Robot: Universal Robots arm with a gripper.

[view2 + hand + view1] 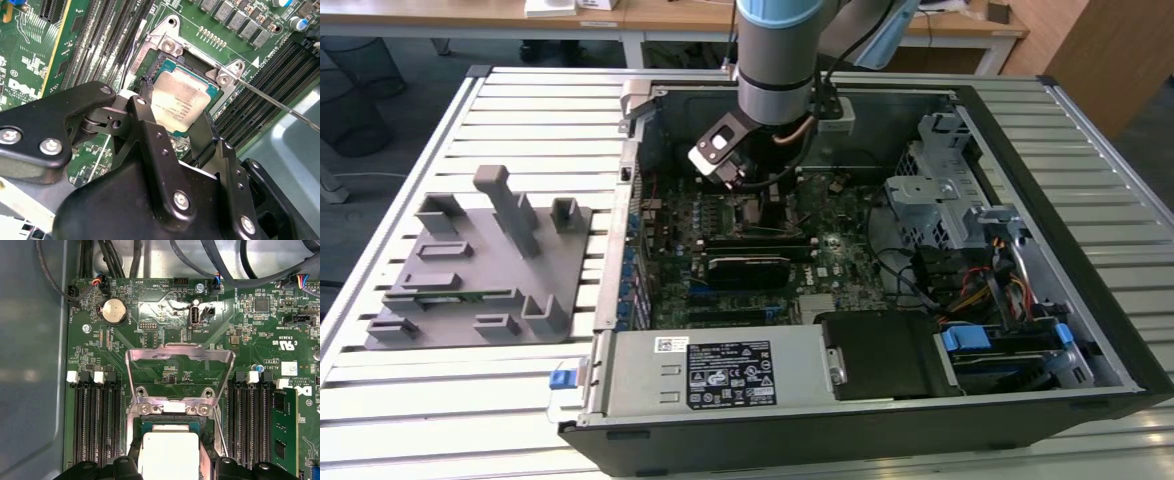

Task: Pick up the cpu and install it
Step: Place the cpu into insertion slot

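Exterior view: an open computer case (881, 425) lies on a slatted metal tabletop (520, 100) and takes up the middle and the exterior view's right. A grey plastic fixture (480, 270) with upright blocks sits well apart from it at the exterior view's left. The arm (781, 50) comes down from the upper middle of the frame into the case, and its end effector (750, 190) hangs low over the green motherboard (720, 215). A silver power supply (707, 370) fills the lower part of the case.

In both wrist views the cpu (182, 100) (170, 455), its pale metal top facing up, lies between the black fingers (145, 115) of the end effector (175, 120) (170, 462). The fingers press against two opposite edges of the chip, so the end effector is clamped on the cpu. The chip sits directly over the open socket, inside the socket's metal frame. Whether it is fully seated cannot be told.

In the first wrist view the load plate (180, 355) stands folded back from the socket, with black memory slots (95, 420) on both sides of it and a green memory module (285, 425) in an outer slot. A round coin battery (114, 310) sits on the board beyond the plate. In the second wrist view a thin socket lever (280, 102) angles away from the frame's corner screw.
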